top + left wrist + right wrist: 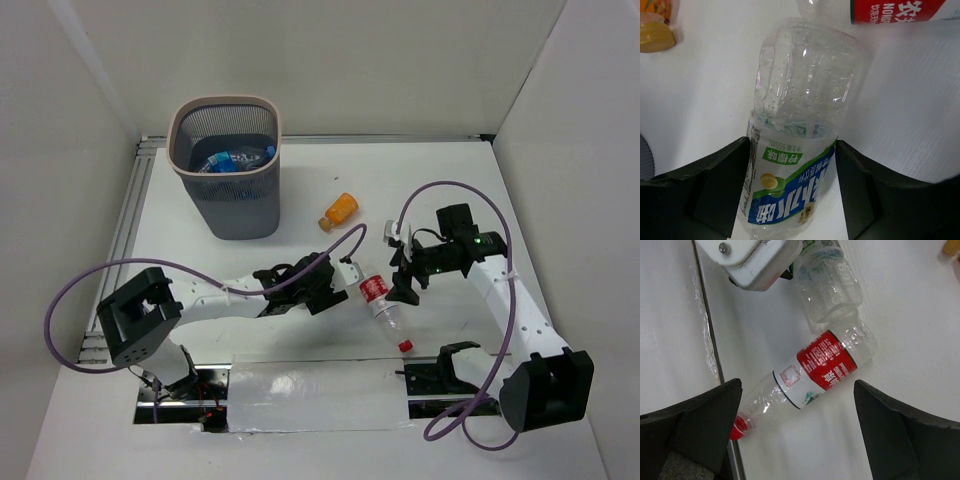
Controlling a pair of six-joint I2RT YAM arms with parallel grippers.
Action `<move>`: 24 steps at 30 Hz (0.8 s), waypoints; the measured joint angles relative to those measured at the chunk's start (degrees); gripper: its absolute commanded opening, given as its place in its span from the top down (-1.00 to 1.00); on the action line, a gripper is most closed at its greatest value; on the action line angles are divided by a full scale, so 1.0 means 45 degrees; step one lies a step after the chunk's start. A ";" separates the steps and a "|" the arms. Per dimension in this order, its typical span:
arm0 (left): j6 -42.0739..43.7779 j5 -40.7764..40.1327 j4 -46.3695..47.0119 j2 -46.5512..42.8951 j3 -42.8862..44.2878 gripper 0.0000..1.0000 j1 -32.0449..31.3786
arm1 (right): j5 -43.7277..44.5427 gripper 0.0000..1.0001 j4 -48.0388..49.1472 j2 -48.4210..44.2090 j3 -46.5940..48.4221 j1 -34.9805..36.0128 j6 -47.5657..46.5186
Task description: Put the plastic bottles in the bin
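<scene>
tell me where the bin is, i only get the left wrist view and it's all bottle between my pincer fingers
observer: The bin stands at the far left of the table, beyond and left of the left pincer and its blue-and-green-labelled bottle.
operator: anything in it
observer: Yes, bottles with blue labels lie at its bottom.
operator: where's the right arm
observer: The right pincer is open above the red-labelled bottle, whose red cap points to the near edge.

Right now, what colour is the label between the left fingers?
Bottle label: blue, green, white; left wrist view.
</scene>
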 measured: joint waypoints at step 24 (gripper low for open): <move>-0.0729 0.1171 -0.1472 -0.0335 0.0918 0.83 0.0481 | 0.0238 -0.80 0.1341 0.0073 -0.0044 -0.0233 0.3211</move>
